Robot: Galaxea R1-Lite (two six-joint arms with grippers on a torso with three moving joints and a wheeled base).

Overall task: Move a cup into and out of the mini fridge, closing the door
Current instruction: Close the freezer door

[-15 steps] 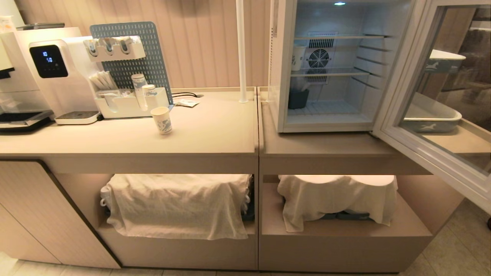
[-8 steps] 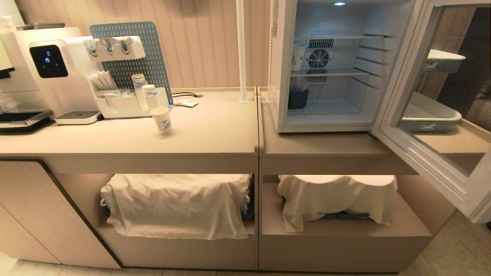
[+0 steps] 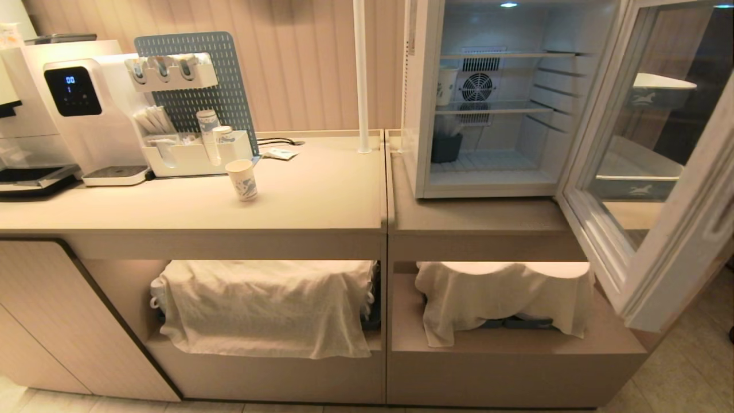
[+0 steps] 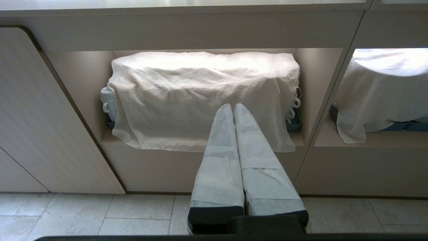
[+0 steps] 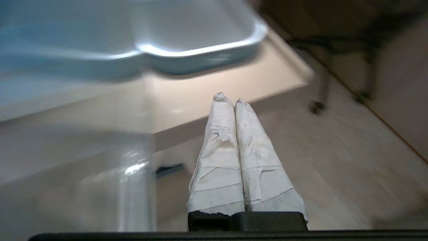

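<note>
A: Where's the cup [image 3: 241,179] sitting?

B: Standing upright on the counter [image 3: 321,201], just in front of the white organiser tray [image 3: 195,158], well apart from the mini fridge [image 3: 487,97]. A second cup of the same print [image 3: 445,86] is sitting on the fridge's middle shelf, left side.

A: Door?

B: The door [image 3: 654,189] is hanging partly open, swung out on the right. Interior lit, fan grille showing at the back.

A: How's the cup going to handle?

B: Thin paper, looking empty, so I'm judging it light and easy to crush or tip. Taking it around the mid-wall, below the rolled rim, with a gentle squeeze, is looking safest. The taper means a low grip could be slipping upward.

A: Claws?

B: Right gripper [image 5: 230,98] is out beside the door glass, taped fingers pressed together, holding nothing. Contact with the door: can't tell. Left gripper [image 4: 233,106] is parked low, facing the cloth-covered shelf [image 4: 204,100] under the counter, fingers together too, empty.

A: So both need opening before any grab.

B: Yes. Neither is anywhere near the cup.
</note>
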